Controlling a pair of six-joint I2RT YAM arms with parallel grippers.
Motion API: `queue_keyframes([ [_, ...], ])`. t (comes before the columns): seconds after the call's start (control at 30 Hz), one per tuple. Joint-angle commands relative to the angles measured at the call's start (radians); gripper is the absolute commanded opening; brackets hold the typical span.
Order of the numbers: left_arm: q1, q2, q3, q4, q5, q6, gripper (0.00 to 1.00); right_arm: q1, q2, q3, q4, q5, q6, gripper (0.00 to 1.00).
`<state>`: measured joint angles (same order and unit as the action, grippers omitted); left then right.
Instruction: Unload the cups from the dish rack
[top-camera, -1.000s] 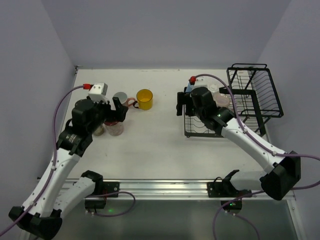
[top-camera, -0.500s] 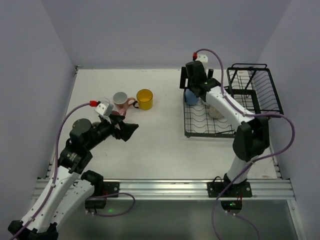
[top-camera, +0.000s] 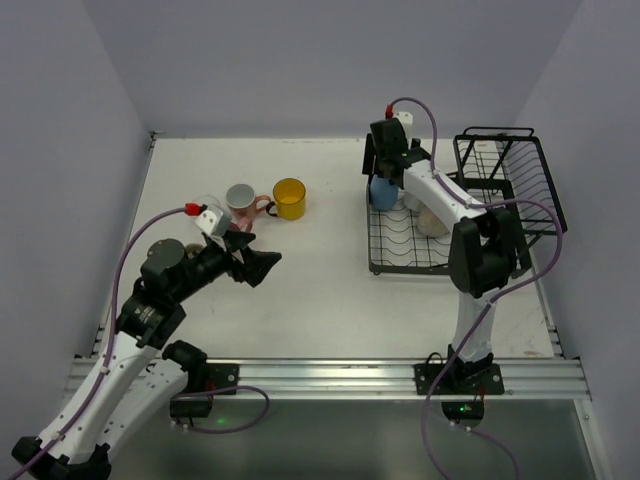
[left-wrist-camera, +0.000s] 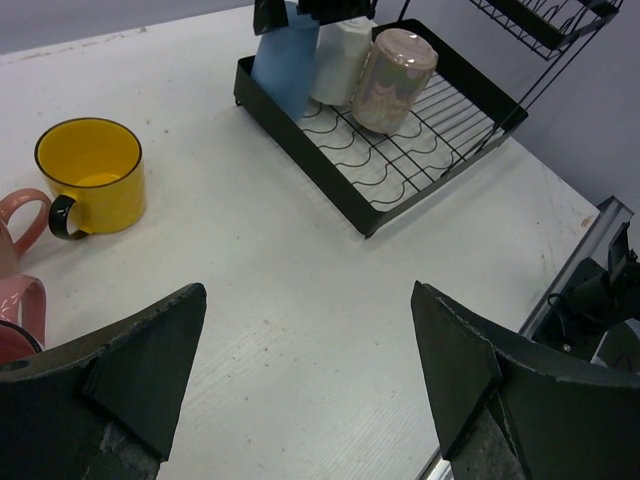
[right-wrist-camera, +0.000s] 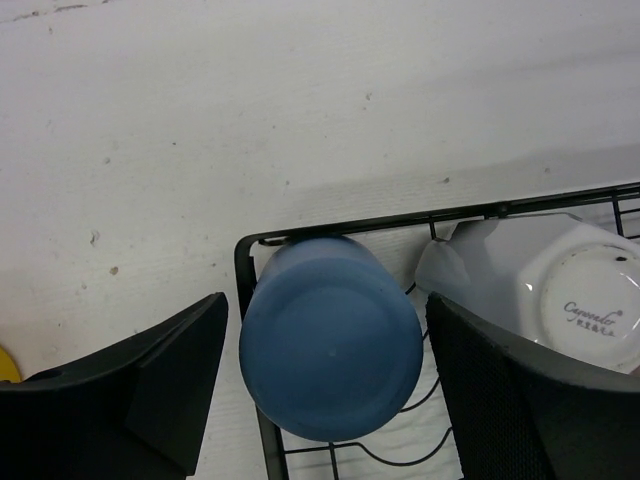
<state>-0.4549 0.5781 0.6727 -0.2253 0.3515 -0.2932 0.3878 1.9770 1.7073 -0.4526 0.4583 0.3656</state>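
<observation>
Soft, even light fills every view, with a faint violet cast on the walls (top-camera: 300, 60). The white surface (top-camera: 320, 290) is bright but not glaring. Shadows are pale and short, lying under the dish rack (top-camera: 400, 268) and beside the yellow cup (left-wrist-camera: 90, 175). The pearly cup (left-wrist-camera: 395, 65) carries a mild sheen. The left gripper (left-wrist-camera: 305, 310) and right gripper (right-wrist-camera: 328, 300) look dark and slightly soft up close.

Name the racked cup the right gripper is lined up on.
The blue cup, upside down in the dish rack corner, framed by the open right gripper; the white cup lies aside.
</observation>
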Motion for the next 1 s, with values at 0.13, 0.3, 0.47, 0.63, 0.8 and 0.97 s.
queue_keyframes([
  [0.13,-0.005,0.014,0.005,0.035,0.007,0.019,0.88,0.003,-0.003,0.031,-0.003,-0.030,0.024,0.70],
  [0.3,-0.002,0.020,0.002,0.044,0.004,0.006,0.87,0.005,-0.090,-0.015,0.063,-0.006,0.004,0.43],
  [0.47,-0.002,0.038,0.001,0.070,0.033,-0.041,0.85,0.037,-0.243,-0.104,0.169,0.020,-0.042,0.39],
  [0.63,-0.004,0.046,-0.001,0.141,0.067,-0.144,0.82,0.135,-0.464,-0.224,0.245,-0.030,-0.064,0.38],
  [0.8,-0.005,0.055,-0.068,0.317,0.103,-0.298,0.80,0.207,-0.716,-0.515,0.414,-0.347,0.105,0.37],
  [0.97,-0.005,0.077,-0.172,0.554,0.128,-0.446,0.80,0.221,-0.955,-0.766,0.627,-0.610,0.316,0.36],
])
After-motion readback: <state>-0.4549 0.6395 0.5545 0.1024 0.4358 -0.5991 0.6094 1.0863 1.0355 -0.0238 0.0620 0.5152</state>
